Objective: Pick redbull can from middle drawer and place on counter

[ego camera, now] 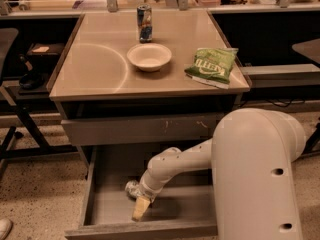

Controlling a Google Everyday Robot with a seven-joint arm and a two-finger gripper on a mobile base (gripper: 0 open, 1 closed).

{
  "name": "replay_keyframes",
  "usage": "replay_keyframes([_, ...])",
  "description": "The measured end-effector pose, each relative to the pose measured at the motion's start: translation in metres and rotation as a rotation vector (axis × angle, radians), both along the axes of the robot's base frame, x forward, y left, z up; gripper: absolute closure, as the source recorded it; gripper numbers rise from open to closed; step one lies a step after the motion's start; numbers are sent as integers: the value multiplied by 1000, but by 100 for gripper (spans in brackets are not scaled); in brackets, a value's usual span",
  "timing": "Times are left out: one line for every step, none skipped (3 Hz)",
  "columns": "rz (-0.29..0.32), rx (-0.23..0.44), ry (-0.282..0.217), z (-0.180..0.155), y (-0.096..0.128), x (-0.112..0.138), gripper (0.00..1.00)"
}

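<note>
The middle drawer (107, 206) is pulled open below the counter (95, 66), and its grey floor shows. The redbull can (131, 188), small and silvery, lies on the drawer floor at the left of centre. My gripper (139, 210) is down inside the drawer, right beside the can on its near right side and pointing toward the drawer's front edge. My arm reaches in from the right and hides part of the can. I cannot tell whether the gripper touches the can.
On the counter stand a taller blue and silver can (144, 23), a white bowl (149, 56) and a green chip bag (212, 66). A closed scratched drawer front (130, 130) sits above the open drawer. My bulky arm housing (255, 174) fills the right foreground.
</note>
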State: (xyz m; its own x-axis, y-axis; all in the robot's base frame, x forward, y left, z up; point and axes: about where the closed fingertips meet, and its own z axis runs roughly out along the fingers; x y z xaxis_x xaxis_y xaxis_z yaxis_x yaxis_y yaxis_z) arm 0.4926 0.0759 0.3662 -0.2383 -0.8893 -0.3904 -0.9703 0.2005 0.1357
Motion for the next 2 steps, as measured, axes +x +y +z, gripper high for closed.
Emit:
replay_keyframes([0, 0, 0, 0, 0, 0, 18])
replay_keyframes([0, 0, 0, 0, 0, 0, 41])
